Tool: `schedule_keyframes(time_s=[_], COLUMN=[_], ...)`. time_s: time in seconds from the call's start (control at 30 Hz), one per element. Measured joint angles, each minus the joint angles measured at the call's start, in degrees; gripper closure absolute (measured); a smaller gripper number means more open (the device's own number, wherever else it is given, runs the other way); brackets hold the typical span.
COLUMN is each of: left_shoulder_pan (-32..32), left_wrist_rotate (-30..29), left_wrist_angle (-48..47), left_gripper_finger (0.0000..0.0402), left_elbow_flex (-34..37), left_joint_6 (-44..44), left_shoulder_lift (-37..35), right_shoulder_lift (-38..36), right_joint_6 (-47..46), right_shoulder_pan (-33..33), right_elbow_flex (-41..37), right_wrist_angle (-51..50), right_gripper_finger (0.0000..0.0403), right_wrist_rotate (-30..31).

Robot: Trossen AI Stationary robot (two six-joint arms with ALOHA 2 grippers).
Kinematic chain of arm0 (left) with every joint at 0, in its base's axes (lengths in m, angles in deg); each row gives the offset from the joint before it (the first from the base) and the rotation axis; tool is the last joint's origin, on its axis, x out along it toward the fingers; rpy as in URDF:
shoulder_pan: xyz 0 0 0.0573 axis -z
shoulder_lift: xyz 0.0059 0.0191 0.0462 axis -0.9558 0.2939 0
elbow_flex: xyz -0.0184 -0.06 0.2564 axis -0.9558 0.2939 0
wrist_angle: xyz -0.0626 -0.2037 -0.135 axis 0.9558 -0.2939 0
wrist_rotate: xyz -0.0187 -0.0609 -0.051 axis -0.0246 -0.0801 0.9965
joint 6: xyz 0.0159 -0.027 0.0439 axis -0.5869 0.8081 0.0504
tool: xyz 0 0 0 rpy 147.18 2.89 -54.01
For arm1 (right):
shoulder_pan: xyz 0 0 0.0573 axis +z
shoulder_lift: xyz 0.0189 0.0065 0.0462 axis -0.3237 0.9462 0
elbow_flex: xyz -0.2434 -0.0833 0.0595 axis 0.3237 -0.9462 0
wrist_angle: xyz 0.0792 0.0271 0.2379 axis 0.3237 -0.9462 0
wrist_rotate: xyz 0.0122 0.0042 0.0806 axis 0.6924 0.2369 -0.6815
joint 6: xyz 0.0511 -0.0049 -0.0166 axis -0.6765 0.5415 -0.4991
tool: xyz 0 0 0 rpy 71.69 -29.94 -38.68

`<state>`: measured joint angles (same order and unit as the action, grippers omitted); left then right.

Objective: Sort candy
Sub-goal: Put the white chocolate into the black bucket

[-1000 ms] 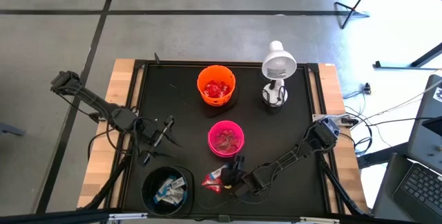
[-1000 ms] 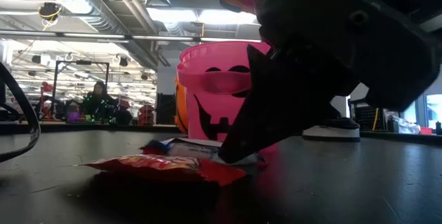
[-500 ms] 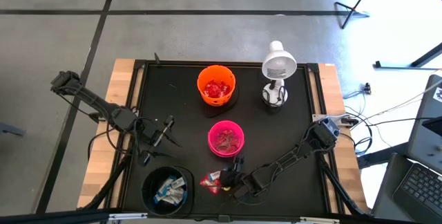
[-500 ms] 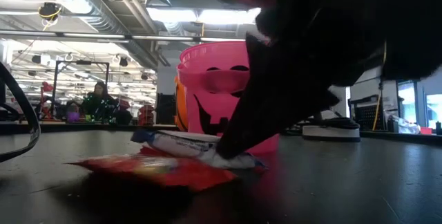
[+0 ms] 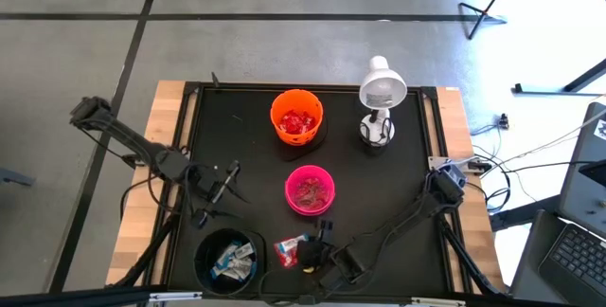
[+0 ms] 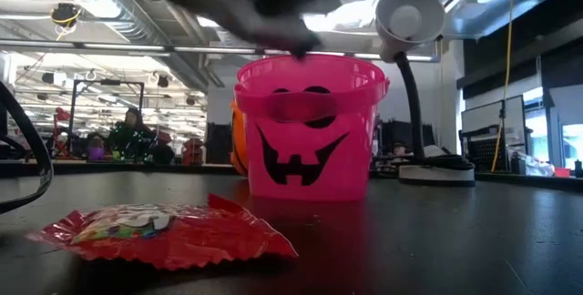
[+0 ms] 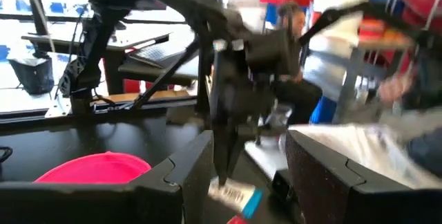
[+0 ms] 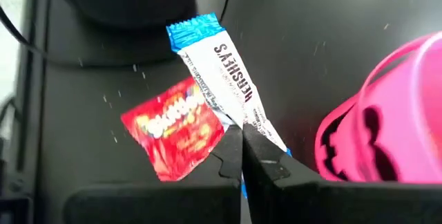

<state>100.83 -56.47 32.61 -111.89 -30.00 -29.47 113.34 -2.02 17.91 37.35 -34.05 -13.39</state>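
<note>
Sorting, late stage.

Sorted: red candy in the orange bowl point(image 5: 296, 118) at 12 o'clock on the mat; pinkish candy in the pink bowl point(image 5: 310, 189) at centre; blue-and-white candy in the black bowl point(image 5: 228, 259) at 7 o'clock.

Unsorted, two pieces, both at 6 o'clock between the black bowl and the right arm:
- White bar point(image 8: 229, 82) with blue ends. Lifted off the mat, hanging from one end, which is clamped in the right gripper point(image 8: 242, 156). Probably bound for the black bowl.
- Red pack point(image 6: 164, 232). Lying flat on the mat just below the bar, untouched. Probably bound for the orange bowl.

Right gripper: fingers pinched tight on the bar, raised just above the mat at 6 o'clock.
Left gripper point(image 5: 223, 180): idle at 9 o'clock, fingers parted, holding nothing.

Surface: black mat point(image 5: 237, 127) on a wooden table point(image 5: 163, 108). White desk lamp point(image 5: 381, 94) at 1 o'clock beside the orange bowl.

Room: grey floor with dark lines; open hall with ceiling lights and ducts, shelving and equipment behind. A seated person point(image 6: 129, 133) far off.
</note>
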Motion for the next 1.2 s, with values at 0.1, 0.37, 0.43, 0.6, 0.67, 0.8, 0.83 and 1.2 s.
schedule_keyframes(time_s=[0.1, 0.37, 0.43, 0.6, 0.67, 0.8, 0.83, 1.2], left_shoulder_pan=[1.3, 3.3, 3.5, 4.4, 4.4, 4.4, 4.5, 4.5], left_wrist_rotate=[-0.3, -1.9, -2.2, -5.1, -5.2, -5.2, -5.2, -9.0], left_wrist_angle=[0.5, 2.3, 2.3, 2.3, 2.0, 0.8, 0.8, -3.0], left_gripper_finger=[0.023, 0.023, 0.023, 0.023, 0.023, 0.023, 0.023, 0.023], left_elbow_flex=[0.0, -3.2, -4.8, -8.0, -8.6, -9.1, -9.1, -9.1], left_joint_6=[-3.9, -14.3, -16.4, -19.6, -20.4, -20.4, -20.4, -20.9], left_shoulder_lift=[2.5, 11.7, 13.6, 16.5, 16.7, 16.5, 16.5, 16.6], right_shoulder_lift=[-0.1, -0.1, -0.1, -1.3, -2.0, -3.1, -3.3, -4.4], right_joint_6=[0.7, 4.0, 4.6, 6.1, 6.7, 7.8, 8.1, 10.1], right_shoulder_pan=[0.0, -0.5, -0.5, -0.5, -0.5, -0.6, -0.8, -2.4], right_elbow_flex=[3.4, 11.4, 12.9, 13.3, 13.3, 13.4, 13.4, 13.4], right_wrist_angle=[-1.7, -5.5, -6.1, -6.2, -6.2, -6.0, -5.9, -4.5], right_gripper_finger=[0.0402, 0.0403, 0.0403, 0.0403, 0.0403, 0.0403, 0.0403, 0.0403], right_wrist_rotate=[1.6, 4.3, 4.4, 4.3, 4.3, 3.3, 3.0, -1.4])
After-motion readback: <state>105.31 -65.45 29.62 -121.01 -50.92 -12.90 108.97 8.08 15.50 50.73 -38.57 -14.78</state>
